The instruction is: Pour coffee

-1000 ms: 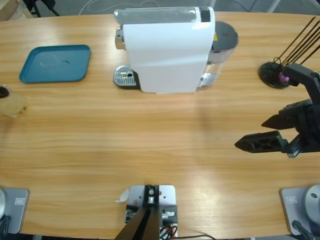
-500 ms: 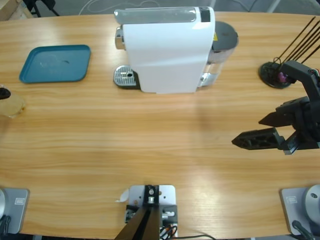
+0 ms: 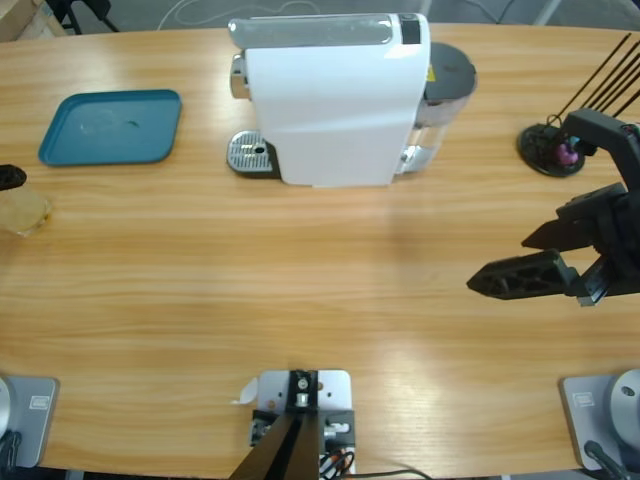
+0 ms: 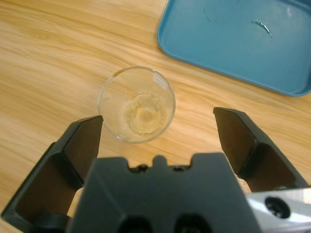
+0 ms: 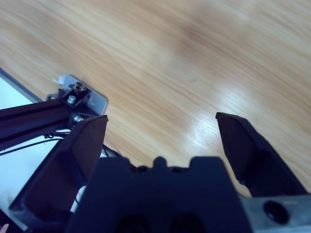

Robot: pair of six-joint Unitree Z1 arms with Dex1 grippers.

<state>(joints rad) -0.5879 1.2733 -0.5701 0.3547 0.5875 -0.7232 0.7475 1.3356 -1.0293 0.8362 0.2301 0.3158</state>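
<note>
Since 1 second ago, right gripper (image 3: 508, 260) has risen slightly, jaws wide, empty. Left gripper (image 4: 158, 131), jaws wide, hovers over the glass tumbler (image 4: 136, 104) of coffee (image 4: 143, 114) beside the blue tray (image 4: 233, 41).

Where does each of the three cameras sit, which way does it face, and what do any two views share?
High view: fixed above, facing down on the table; shows the coffee machine, tray and right gripper.
Left wrist view: on the left wrist, looking down past the open left gripper at the glass with a little coffee.
Right wrist view: on the right wrist, facing bare table past the open right gripper.
Shared: high and left wrist views both show glass and tray.
</note>
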